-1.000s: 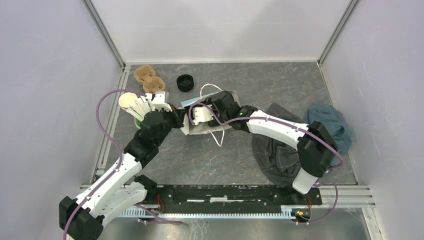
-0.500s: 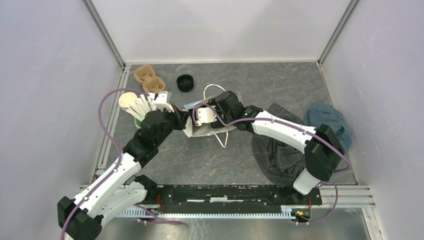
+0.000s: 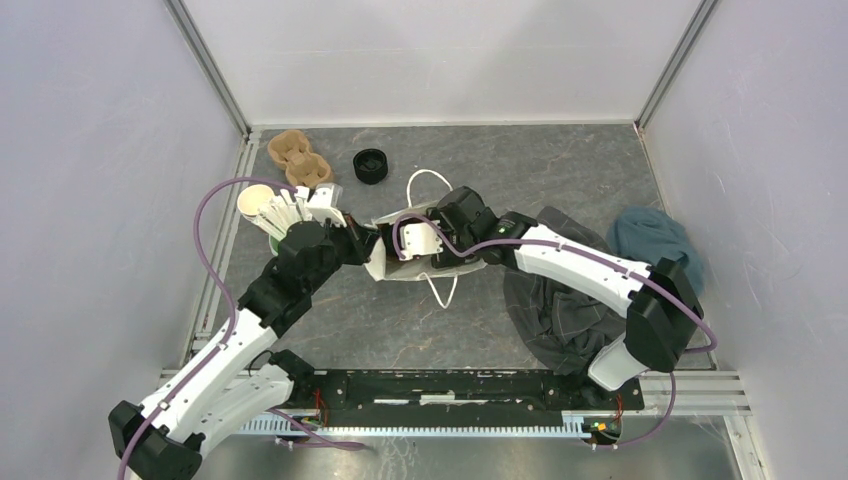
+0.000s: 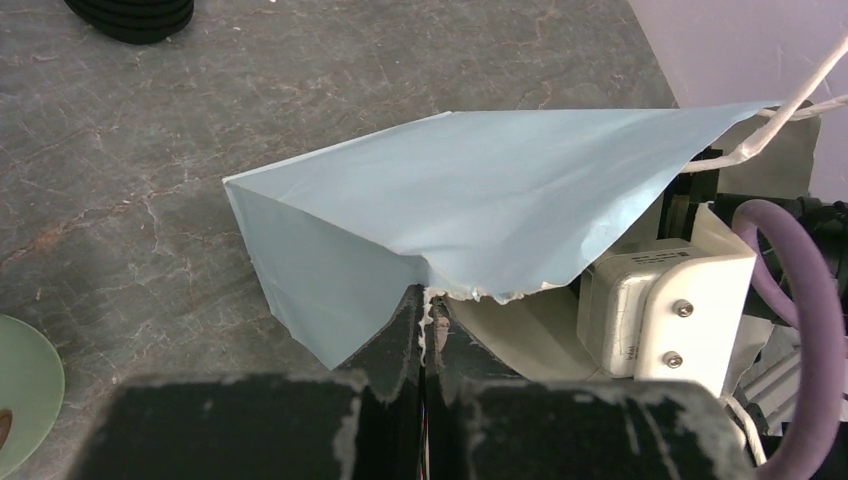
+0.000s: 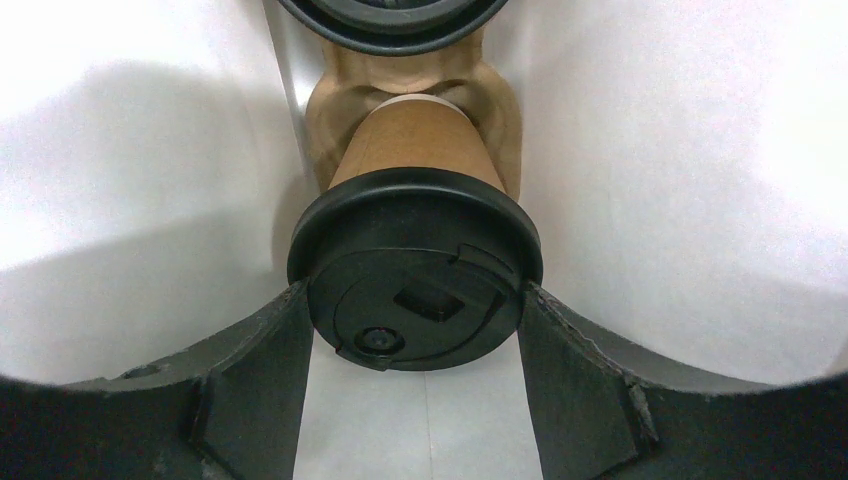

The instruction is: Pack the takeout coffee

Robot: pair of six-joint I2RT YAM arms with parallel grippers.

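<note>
A pale blue paper bag [image 3: 400,264] stands upright mid-table, its mouth facing up. My left gripper [image 4: 428,300] is shut on the torn rim of the bag [image 4: 480,200], holding the mouth up. My right gripper [image 5: 415,335] reaches inside the bag. Its fingers [image 5: 265,350] press both sides of the black lid of one takeout coffee cup [image 5: 415,150]. That brown cup sits in a brown pulp carrier [image 5: 335,110]. The black lid of the second coffee [image 5: 395,12] shows at the top edge, deeper in the bag.
Back left are an empty pulp carrier [image 3: 298,158], a stack of black lids [image 3: 371,165] and a green cup of white sticks [image 3: 268,215]. A grey cloth [image 3: 550,310] lies under the right arm, with a blue cloth [image 3: 655,245] at far right. A white bag handle [image 3: 425,185] loops outward.
Both grippers and the bag have shifted a little to the right and toward the near edge. Neither grip has changed.
</note>
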